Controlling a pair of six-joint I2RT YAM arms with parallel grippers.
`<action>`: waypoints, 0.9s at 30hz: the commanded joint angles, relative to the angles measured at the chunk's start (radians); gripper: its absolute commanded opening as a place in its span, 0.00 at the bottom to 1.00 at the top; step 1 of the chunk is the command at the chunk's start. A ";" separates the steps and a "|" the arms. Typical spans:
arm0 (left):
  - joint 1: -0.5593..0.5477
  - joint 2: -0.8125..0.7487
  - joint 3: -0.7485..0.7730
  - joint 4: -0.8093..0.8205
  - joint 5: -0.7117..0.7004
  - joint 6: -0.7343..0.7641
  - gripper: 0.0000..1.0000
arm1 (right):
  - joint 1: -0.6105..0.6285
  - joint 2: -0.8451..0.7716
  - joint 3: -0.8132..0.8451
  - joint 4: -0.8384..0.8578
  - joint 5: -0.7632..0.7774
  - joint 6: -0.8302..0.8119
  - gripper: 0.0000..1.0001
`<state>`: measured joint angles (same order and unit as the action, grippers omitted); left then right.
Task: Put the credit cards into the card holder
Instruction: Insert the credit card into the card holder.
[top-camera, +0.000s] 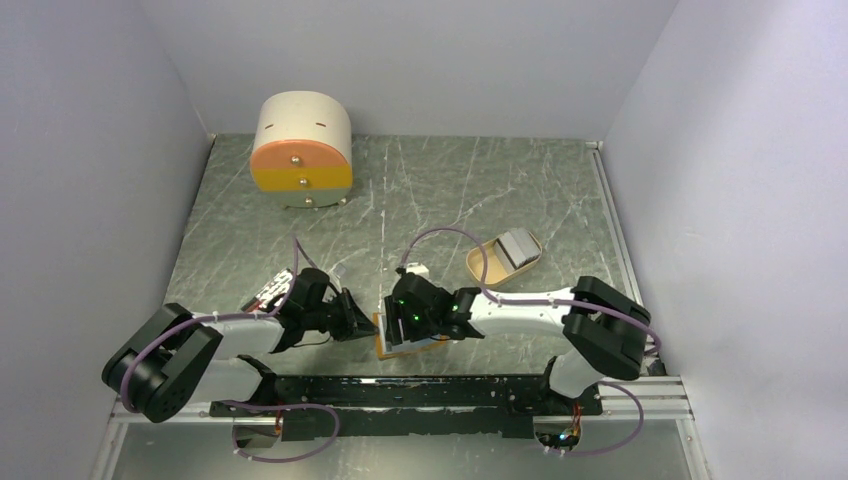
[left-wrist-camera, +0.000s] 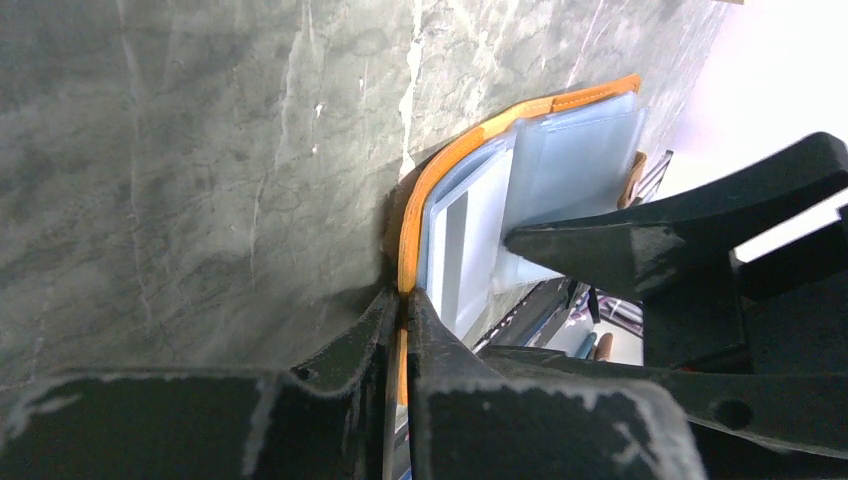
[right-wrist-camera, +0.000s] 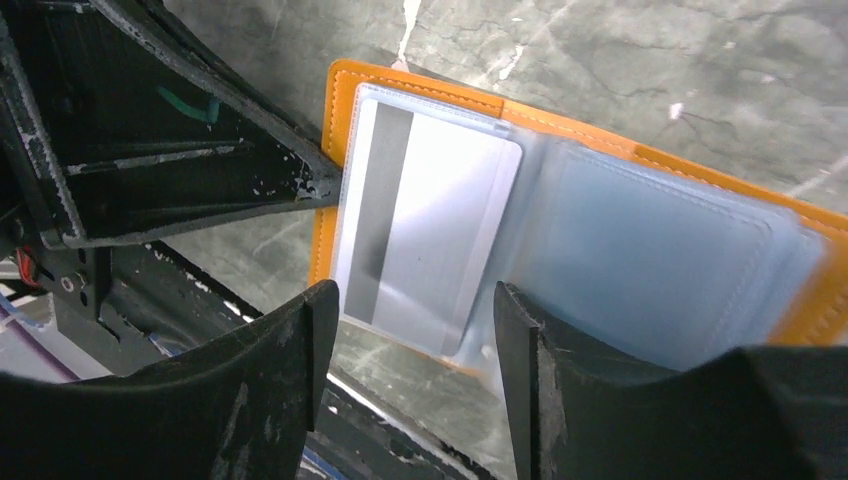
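One striped card (right-wrist-camera: 430, 220) lies at a clear sleeve of the open holder (right-wrist-camera: 640, 160), straight ahead of the right claw (right-wrist-camera: 410, 300), whose jaws stand apart, one to each side of it. How deep it sits, I cannot tell. The left claw (left-wrist-camera: 405, 300) is clamped on the holder's orange rim at its very tips. My worry is that a sideways push from the right claw slips that thin pinch, or a fingertip drags the card back out. More cards (top-camera: 517, 243) wait in the tray (top-camera: 475, 268) behind the right claw.
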<state>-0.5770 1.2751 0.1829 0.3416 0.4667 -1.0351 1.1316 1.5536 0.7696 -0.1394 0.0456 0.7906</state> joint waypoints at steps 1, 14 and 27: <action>-0.004 -0.018 0.029 -0.032 -0.033 0.020 0.09 | -0.006 -0.112 0.008 -0.080 0.086 -0.025 0.63; -0.004 -0.032 0.041 -0.057 -0.041 0.033 0.09 | -0.059 -0.208 -0.026 -0.153 0.157 -0.047 0.68; -0.003 -0.065 0.046 -0.101 -0.061 0.043 0.09 | -0.076 -0.074 -0.010 -0.147 0.208 -0.058 0.72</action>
<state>-0.5777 1.2247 0.2047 0.2634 0.4358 -1.0092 1.0611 1.4639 0.7559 -0.2760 0.2031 0.7376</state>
